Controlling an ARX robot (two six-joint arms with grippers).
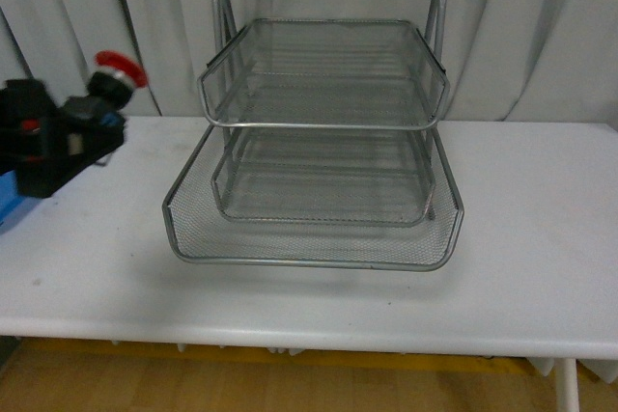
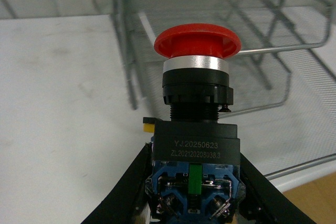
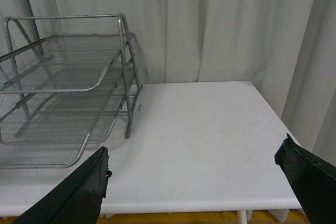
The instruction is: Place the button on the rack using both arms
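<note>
My left gripper [image 1: 82, 127] is shut on the button [image 1: 114, 74], held in the air at the far left, left of the rack [image 1: 319, 142]. The button has a red mushroom cap on a black and blue body. In the left wrist view the button [image 2: 195, 98] fills the middle, its blue base clamped between the black fingers [image 2: 126, 187], with the rack [image 2: 220, 19] beyond it. The silver three-tier wire mesh rack stands in the middle of the white table [image 1: 541, 229]. My right gripper [image 3: 194, 187] is open and empty over the table, to the right of the rack [image 3: 63, 87]; it is out of the front view.
A blue object [image 1: 8, 202] shows at the far left edge under my left arm. Grey curtains [image 1: 541, 26] hang behind the table. The table's front edge [image 1: 319, 335] runs across the foreground.
</note>
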